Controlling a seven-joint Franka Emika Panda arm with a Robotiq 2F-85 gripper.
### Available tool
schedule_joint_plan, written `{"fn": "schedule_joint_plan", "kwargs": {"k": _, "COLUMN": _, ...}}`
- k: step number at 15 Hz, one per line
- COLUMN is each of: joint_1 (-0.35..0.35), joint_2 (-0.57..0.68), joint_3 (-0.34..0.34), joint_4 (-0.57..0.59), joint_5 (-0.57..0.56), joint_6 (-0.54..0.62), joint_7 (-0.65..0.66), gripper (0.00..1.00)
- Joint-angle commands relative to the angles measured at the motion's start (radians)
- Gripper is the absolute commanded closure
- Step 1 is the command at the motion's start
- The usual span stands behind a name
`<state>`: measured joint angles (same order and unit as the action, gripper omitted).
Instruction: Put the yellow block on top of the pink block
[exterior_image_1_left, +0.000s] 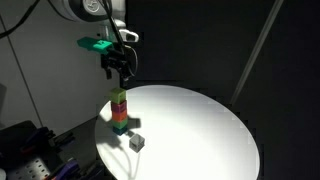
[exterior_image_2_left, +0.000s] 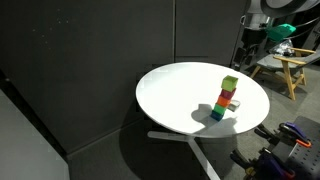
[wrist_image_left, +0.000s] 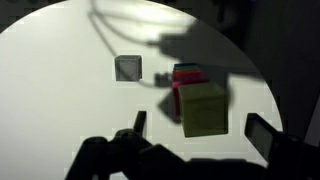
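The yellow block (exterior_image_1_left: 120, 97) sits on top of a small tower on the white round table (exterior_image_1_left: 200, 130), directly on the pink block (exterior_image_1_left: 120, 105). Both also show in an exterior view, the yellow block (exterior_image_2_left: 230, 84) above the pink block (exterior_image_2_left: 228, 95). A red-orange cube and a green cube lie below them. My gripper (exterior_image_1_left: 120, 68) hangs above the tower, open and empty, clear of the blocks. In the wrist view the yellow block (wrist_image_left: 204, 108) lies between and beyond my open fingers (wrist_image_left: 196, 122), and the pink block (wrist_image_left: 180, 82) peeks out beneath it.
A grey cube (exterior_image_1_left: 136, 143) lies alone on the table near the tower; it also shows in the wrist view (wrist_image_left: 128, 67). The table edge (exterior_image_2_left: 150, 110) is close to the tower. A wooden armchair (exterior_image_2_left: 285, 60) is behind the table.
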<state>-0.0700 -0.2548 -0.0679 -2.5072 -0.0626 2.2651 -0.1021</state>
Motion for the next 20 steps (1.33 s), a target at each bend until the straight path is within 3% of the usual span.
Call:
{"fn": "schedule_joint_plan", "kwargs": {"k": 1, "joint_1": -0.001, "joint_2": -0.073, "joint_3": 0.029, "joint_4": -0.034, "joint_5": -0.042, "joint_6": -0.019, "joint_7": 0.078, "gripper": 0.00}}
{"fn": "schedule_joint_plan", "kwargs": {"k": 9, "joint_1": 0.012, "joint_2": -0.175, "joint_3": 0.055, "joint_4": -0.054, "joint_5": -0.029, "joint_6": -0.077, "joint_7": 0.079, "gripper": 0.00}}
{"fn": "schedule_joint_plan", "kwargs": {"k": 20, "joint_1": 0.021, "joint_2": -0.286, "joint_3": 0.035, "joint_4": -0.016, "joint_5": -0.002, "joint_6": -0.318, "joint_7": 0.036, "gripper": 0.00}}
